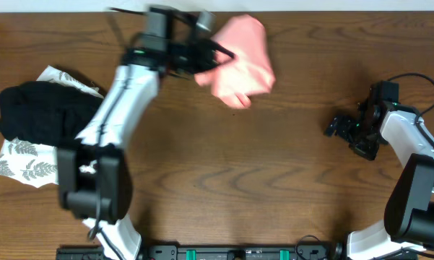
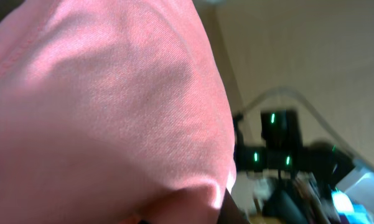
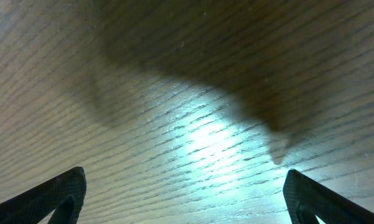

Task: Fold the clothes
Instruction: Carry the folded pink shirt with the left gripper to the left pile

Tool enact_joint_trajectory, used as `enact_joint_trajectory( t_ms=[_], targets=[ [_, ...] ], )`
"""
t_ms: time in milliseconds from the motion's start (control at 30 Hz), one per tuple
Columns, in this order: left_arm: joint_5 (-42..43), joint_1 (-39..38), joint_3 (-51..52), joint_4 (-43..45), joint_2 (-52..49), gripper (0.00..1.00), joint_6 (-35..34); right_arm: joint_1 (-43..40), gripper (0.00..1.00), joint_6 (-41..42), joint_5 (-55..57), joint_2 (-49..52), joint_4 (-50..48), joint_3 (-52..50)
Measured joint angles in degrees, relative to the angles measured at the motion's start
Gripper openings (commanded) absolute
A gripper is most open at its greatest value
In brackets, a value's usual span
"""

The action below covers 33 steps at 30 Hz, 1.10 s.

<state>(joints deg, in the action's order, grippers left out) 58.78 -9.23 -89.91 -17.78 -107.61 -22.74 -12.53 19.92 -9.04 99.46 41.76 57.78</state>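
Observation:
The clothes, a salmon-pink T-shirt (image 1: 240, 63), hang bunched above the far middle of the table. My left gripper (image 1: 215, 52) is shut on the shirt's left edge and holds it up. In the left wrist view the pink fabric (image 2: 106, 106) fills the left and middle of the frame and hides the fingers. My right gripper (image 1: 341, 128) is at the right side of the table, far from the shirt. Its fingers (image 3: 59, 193) stand wide open over bare wood, with nothing between them.
A black folded garment (image 1: 43, 112) lies on a white leaf-print garment (image 1: 29, 165) at the left edge of the table. My left arm (image 1: 119, 108) stretches diagonally over the left half. The wooden table (image 1: 231, 180) spans the view.

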Motion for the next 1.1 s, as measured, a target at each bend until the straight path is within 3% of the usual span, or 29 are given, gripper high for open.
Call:
enact_joint_trajectory(
  t_ms=[400, 700, 1100],
  targets=[
    [-2.4, 28.61, 0.0, 8.11, 7.8, 0.06, -1.09, 0.2, 0.99, 0.0, -0.17, 0.0, 0.52, -0.07],
    [-3.52, 42.05, 0.0, 6.97, 6.88, 0.06, 3.72, 0.66, 0.99, 0.0, -0.2, 0.0, 0.92, -0.11],
    [-9.94, 52.61, 0.37, -26.32, 2.69, 0.06, 6.62, 0.68, 0.98, -0.02, -0.2, 0.0, 1.73, -0.15]
  ],
)
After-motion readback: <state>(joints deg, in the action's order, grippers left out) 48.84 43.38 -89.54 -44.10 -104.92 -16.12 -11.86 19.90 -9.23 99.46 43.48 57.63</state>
